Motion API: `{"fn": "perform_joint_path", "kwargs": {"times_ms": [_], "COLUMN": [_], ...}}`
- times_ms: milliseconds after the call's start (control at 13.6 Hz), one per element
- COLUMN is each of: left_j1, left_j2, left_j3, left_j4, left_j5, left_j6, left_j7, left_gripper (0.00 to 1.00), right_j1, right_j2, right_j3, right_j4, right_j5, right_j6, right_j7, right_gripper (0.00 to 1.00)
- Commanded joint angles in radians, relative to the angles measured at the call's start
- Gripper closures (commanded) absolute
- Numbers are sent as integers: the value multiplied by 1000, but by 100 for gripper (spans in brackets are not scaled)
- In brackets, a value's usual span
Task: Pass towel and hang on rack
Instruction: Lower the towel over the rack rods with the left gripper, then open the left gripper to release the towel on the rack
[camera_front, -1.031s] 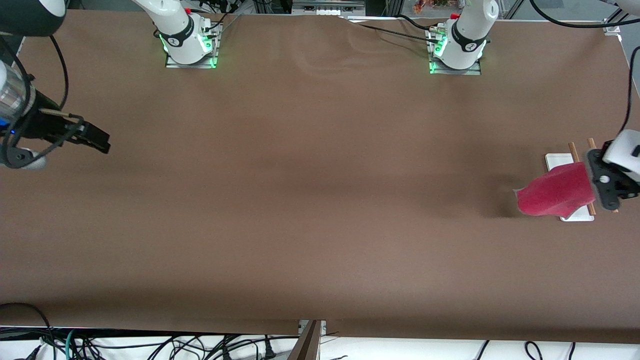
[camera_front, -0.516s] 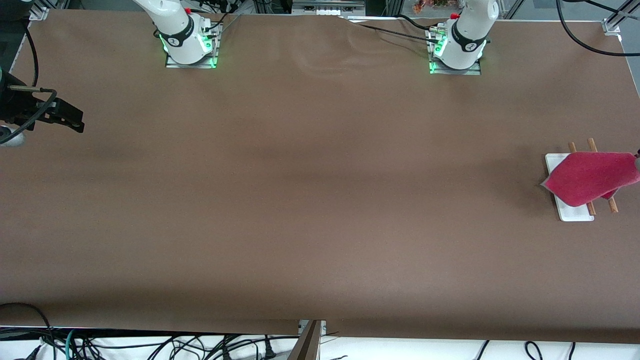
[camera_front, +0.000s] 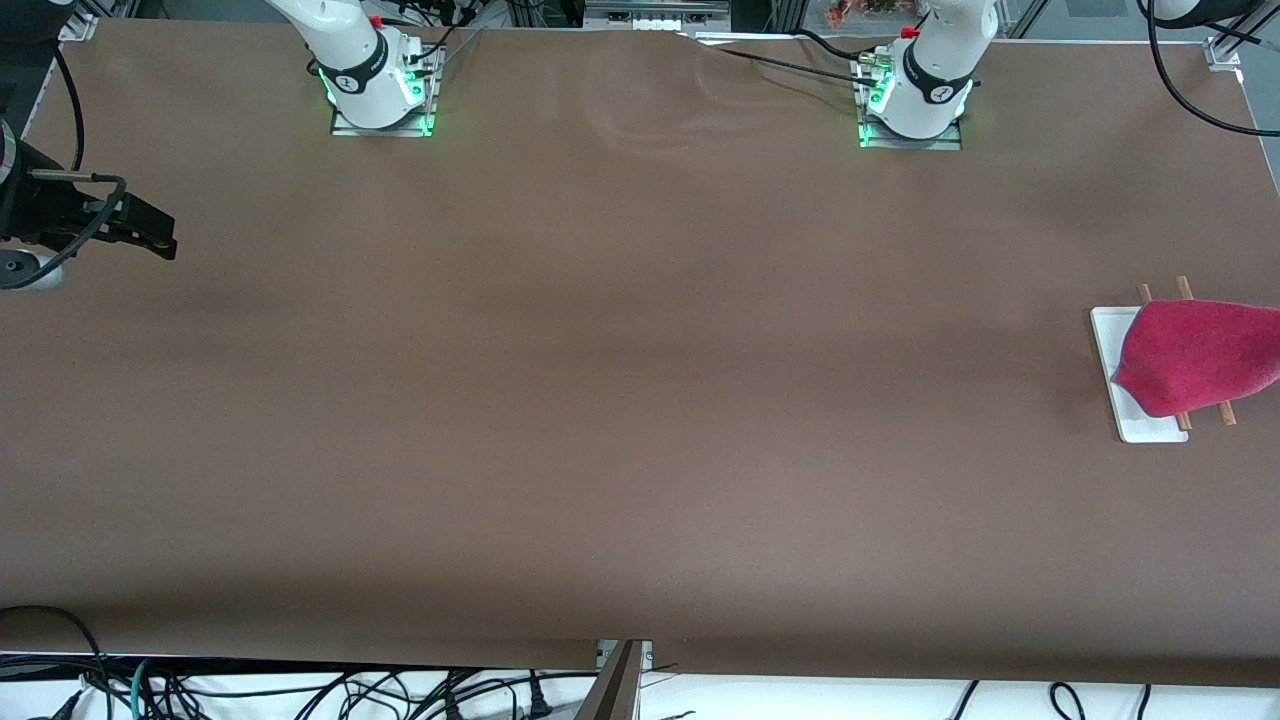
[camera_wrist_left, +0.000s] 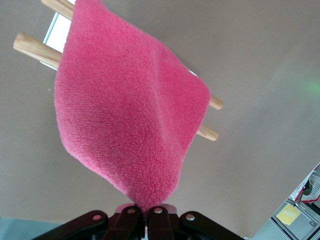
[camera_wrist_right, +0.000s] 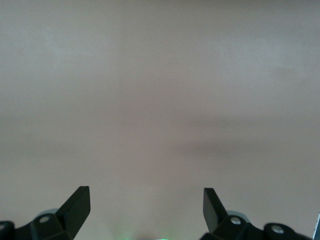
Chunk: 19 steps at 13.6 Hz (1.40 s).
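Brown table (camera_front: 620, 400) spreads bare between the two arms' ends, wide room across its middle. Rack (camera_front: 1120, 400) stands at the left arm's end, close to the table edge, both rods under the towel (camera_front: 1195, 355). Left gripper (camera_wrist_left: 145, 220) is clamped on one towel corner over the rack. Right gripper (camera_wrist_right: 145, 202) waits over its own end, fingers spread wide, holding nothing.
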<state>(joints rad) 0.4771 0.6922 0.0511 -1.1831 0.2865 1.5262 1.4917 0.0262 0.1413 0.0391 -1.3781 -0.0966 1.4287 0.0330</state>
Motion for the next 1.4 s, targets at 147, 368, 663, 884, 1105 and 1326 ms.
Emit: {"fn": "perform_joint_path", "kwargs": {"times_ms": [147,368,663,884,1105,1326], "left_j1": [34,51,80,81,81,81], "left_j2": [44,50,107,116,116,118], "left_j3": [-11,-11,-11,-11,-11,-11], "left_j4": [2,-35,-33,-35,-35,-35], "left_j5": [-4,-7,-41,-47,-47,-72], "left_j6": [60,126,152,186,186,186], "left_j7": [22,22,22,22,22,22], "left_gripper": [100,100,100,100,76,0], "right_j1": [-6,-3,-2,-2,-2,-2], "right_j2": [0,3,3,3,3,3], "right_j3": [5,7,8,8,8,8], "right_j4": [1,2,4,4,4,4], "right_j5": [3,3,3,3,3,3], "right_j6": [1,-2,1,2,4,4], "right_j7": [-18,-16,-16,-16,-16,-16], "right_gripper": [0,0,0,0,0,0]}}
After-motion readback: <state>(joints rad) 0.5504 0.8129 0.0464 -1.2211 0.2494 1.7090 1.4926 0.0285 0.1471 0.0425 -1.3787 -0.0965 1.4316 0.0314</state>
